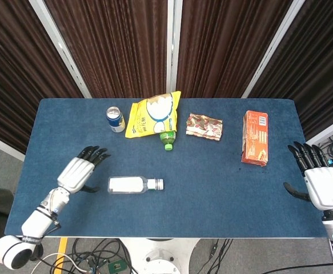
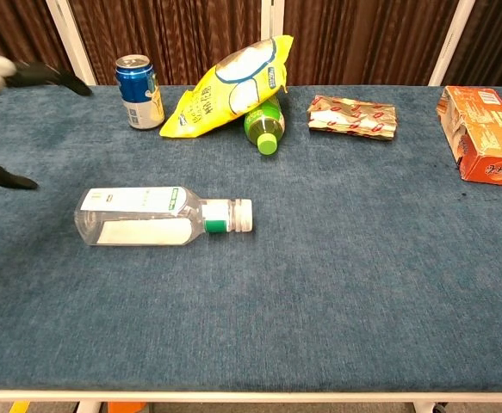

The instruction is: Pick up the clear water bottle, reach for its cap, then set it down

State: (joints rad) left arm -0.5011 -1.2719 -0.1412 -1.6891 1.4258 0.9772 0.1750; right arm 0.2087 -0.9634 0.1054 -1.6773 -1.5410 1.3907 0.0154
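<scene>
The clear water bottle [image 1: 133, 184] [image 2: 158, 217] lies on its side near the table's front, its white cap [image 1: 160, 184] [image 2: 244, 215] pointing right. My left hand [image 1: 80, 170] [image 2: 9, 82] hovers open over the table just left of the bottle, fingers spread, not touching it. My right hand [image 1: 320, 182] hangs open off the table's right edge, far from the bottle; the chest view does not show it.
On the blue table [image 1: 212, 188]: a blue can [image 1: 115, 119], a yellow snack bag [image 1: 152, 113] lying over a green bottle [image 1: 167, 138], a foil wrapper [image 1: 204, 126] and an orange box [image 1: 255, 137] at the right.
</scene>
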